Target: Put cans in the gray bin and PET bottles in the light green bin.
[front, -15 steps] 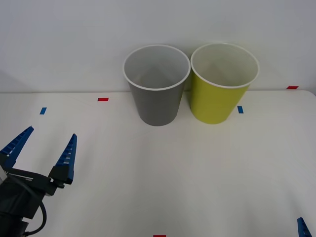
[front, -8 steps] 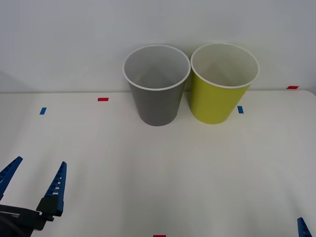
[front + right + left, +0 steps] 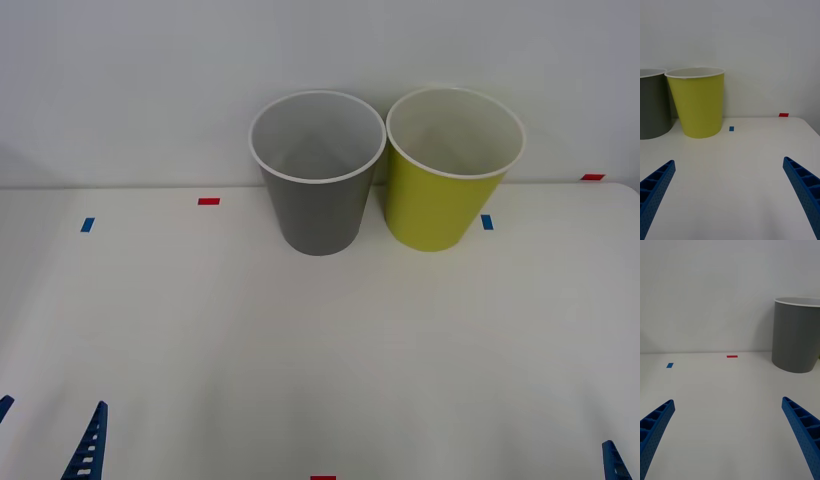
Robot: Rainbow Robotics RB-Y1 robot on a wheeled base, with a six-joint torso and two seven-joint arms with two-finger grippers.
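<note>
The gray bin (image 3: 318, 205) stands upright at the back of the white table, touching the light green bin (image 3: 440, 205) on its right. No cans or PET bottles are in view. My left gripper (image 3: 50, 408) is open at the table's near left edge, far from both bins, with just its blue fingertips showing. In the left wrist view the left gripper (image 3: 727, 401) holds nothing and the gray bin (image 3: 797, 337) is well ahead of it. My right gripper (image 3: 729, 160) is open and empty at the near right, facing the light green bin (image 3: 700, 105); one fingertip (image 3: 611, 458) shows in the front view.
Small red tape marks (image 3: 208, 201) and blue tape marks (image 3: 87, 224) lie flat on the table (image 3: 320, 340). A white wall rises right behind the bins. The table's right edge (image 3: 632, 200) runs well to the right of the green bin.
My left gripper has drawn back toward the near left edge, still open, until only its fingertips show. The bins and the right gripper have not moved.
</note>
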